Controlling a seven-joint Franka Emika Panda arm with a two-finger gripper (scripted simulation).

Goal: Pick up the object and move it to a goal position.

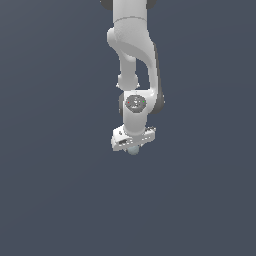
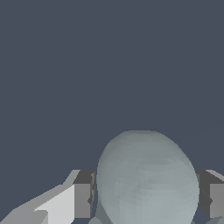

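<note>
The white Panda arm (image 1: pixel 134 60) hangs down over a plain dark grey bench (image 1: pixel 50 200), and at its lower end the gripper (image 1: pixel 133 148) is closed in on the pale grey-blue lump (image 1: pixel 133 150), which peeks out just beneath it; in the wrist view the lump (image 2: pixel 146 179) fills the gap, with a dark pad (image 2: pixel 82 199) close on either side of it. The carry looks best done with steady squeeze and smooth, unhurried travel, since an uneven, egg-shaped lump could roll out of flat pads; no goal marker shows. No bench edge or obstacle is visible, so there seems open room left, right, near and far.
</note>
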